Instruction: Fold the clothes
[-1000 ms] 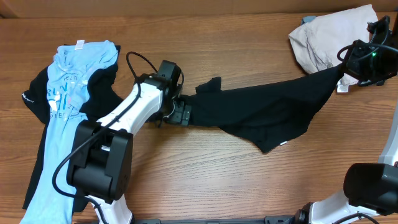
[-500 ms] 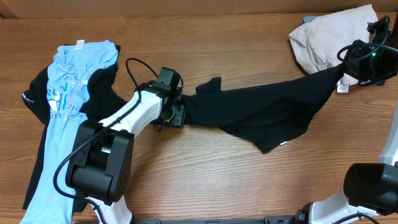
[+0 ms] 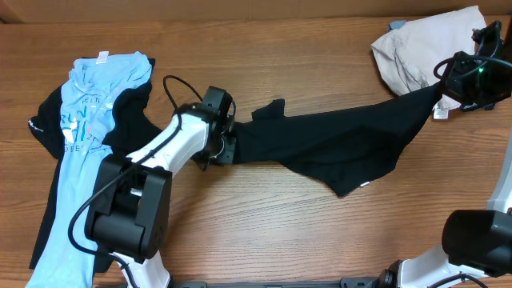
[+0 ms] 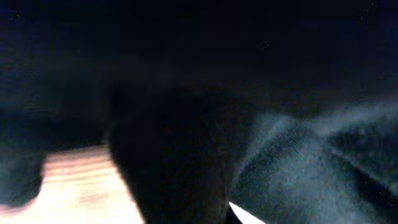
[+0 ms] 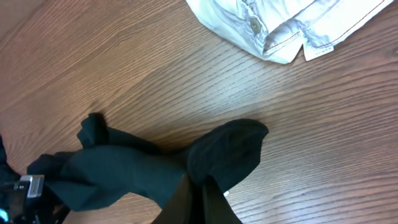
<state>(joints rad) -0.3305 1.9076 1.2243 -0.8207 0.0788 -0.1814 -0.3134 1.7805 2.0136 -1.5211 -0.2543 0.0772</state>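
A large black T-shirt (image 3: 336,144) lies stretched across the middle of the table, its left end bunched and its right end lifted. My left gripper (image 3: 230,146) is shut on the bunched left end; the left wrist view is filled with dark fabric (image 4: 311,168) over a strip of wood. My right gripper (image 3: 445,94) is shut on the shirt's right corner, and the cloth (image 5: 124,171) hangs from the closed fingers (image 5: 186,202). A small white label (image 3: 364,185) shows on the shirt's lower edge.
Beige trousers (image 3: 416,48) lie crumpled at the back right, close to the right gripper, their waistband (image 5: 280,25) showing in the right wrist view. A light-blue printed tee (image 3: 88,136) lies over another black garment (image 3: 48,120) at the left. The left arm's cable (image 3: 172,84) loops above it.
The left gripper was open at the shirt's left end and has closed on the fabric. The right gripper and its hold have not moved.
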